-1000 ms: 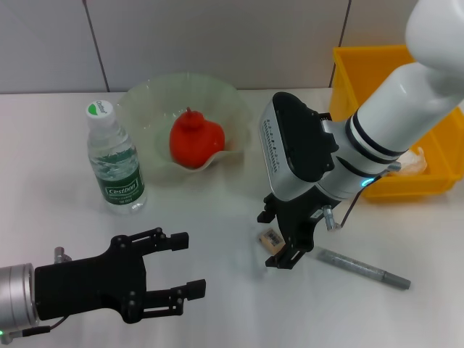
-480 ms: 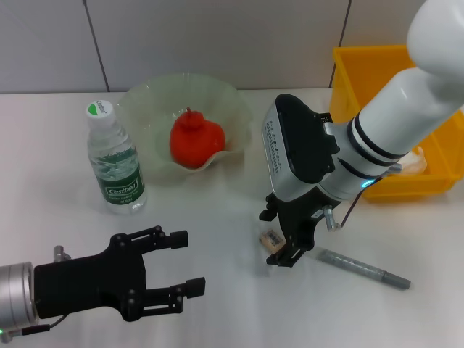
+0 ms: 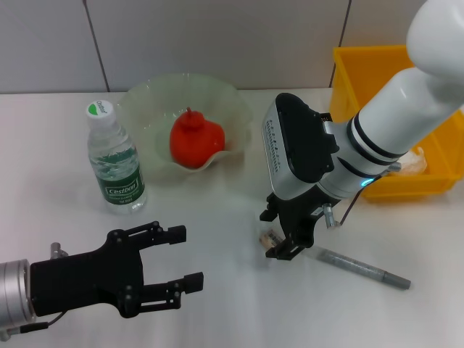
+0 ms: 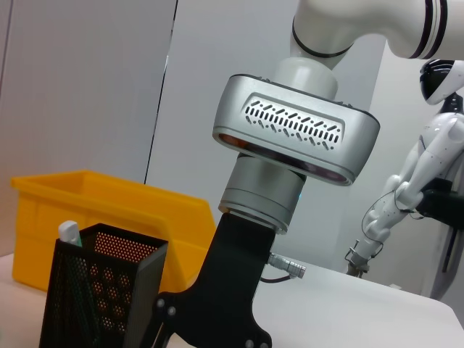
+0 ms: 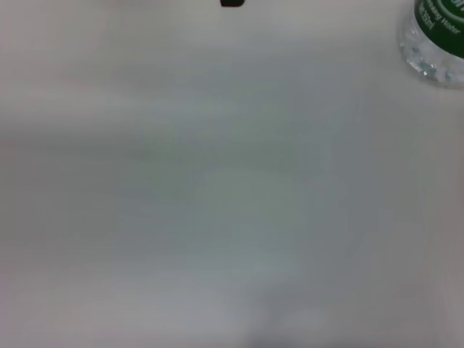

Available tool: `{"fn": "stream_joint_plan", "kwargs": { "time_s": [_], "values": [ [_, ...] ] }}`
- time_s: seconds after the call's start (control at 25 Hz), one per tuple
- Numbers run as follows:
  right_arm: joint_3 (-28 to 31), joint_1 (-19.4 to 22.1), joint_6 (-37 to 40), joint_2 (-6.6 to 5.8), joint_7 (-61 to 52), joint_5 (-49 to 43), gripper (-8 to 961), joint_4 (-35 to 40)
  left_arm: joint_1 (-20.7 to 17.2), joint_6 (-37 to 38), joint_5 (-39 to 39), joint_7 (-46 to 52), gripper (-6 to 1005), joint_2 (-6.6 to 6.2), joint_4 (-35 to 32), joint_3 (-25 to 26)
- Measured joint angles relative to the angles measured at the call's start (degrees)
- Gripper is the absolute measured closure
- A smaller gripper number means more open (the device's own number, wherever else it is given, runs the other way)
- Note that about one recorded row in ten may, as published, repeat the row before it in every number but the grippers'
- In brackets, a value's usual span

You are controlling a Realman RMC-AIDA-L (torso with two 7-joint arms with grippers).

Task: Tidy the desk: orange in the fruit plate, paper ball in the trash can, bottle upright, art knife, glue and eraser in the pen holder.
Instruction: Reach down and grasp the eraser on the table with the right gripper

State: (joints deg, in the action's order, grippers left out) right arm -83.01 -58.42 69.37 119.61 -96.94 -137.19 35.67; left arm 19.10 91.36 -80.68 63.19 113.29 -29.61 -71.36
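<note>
Right gripper (image 3: 277, 243) jaws stand open at the eraser (image 3: 270, 237) mid-desk (image 3: 217, 304).

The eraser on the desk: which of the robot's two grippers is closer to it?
The right. The right gripper is directly at the eraser, fingers around it. The left gripper hangs open farther along the desk, toward the robot's left.

Behind your table (image 3: 217, 304), which is plain white and evenly lit, you face a wall (image 3: 217, 36) of large pale grey panels split by thin dark seams, one slanting down at the left and another near the right. From the left wrist view you see the same grey panelled wall (image 4: 87, 87), and a white humanoid figure (image 4: 424, 167) standing far off at the side.
</note>
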Motion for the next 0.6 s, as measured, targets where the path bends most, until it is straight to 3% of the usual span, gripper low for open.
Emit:
{"fn": "stream_joint_plan", "kwargs": {
  "time_s": [0.16,0.36,0.6],
  "values": [
    [0.1,0.0,-0.1,0.0,0.0,0.0,196,-0.1,0.0,0.1,0.1,0.0,187,0.0,0.0,0.0],
    [0.2,0.2,-0.2,0.04,0.0,0.0,390,-0.1,-0.1,0.8,0.0,0.0,187,0.0,-0.1,0.5],
    [-0.2,-0.1,-1.3,0.09,0.0,0.0,389,-1.4,-0.6,1.5,-0.3,0.0,187,-0.01,-0.5,1.3]
  ]
}}
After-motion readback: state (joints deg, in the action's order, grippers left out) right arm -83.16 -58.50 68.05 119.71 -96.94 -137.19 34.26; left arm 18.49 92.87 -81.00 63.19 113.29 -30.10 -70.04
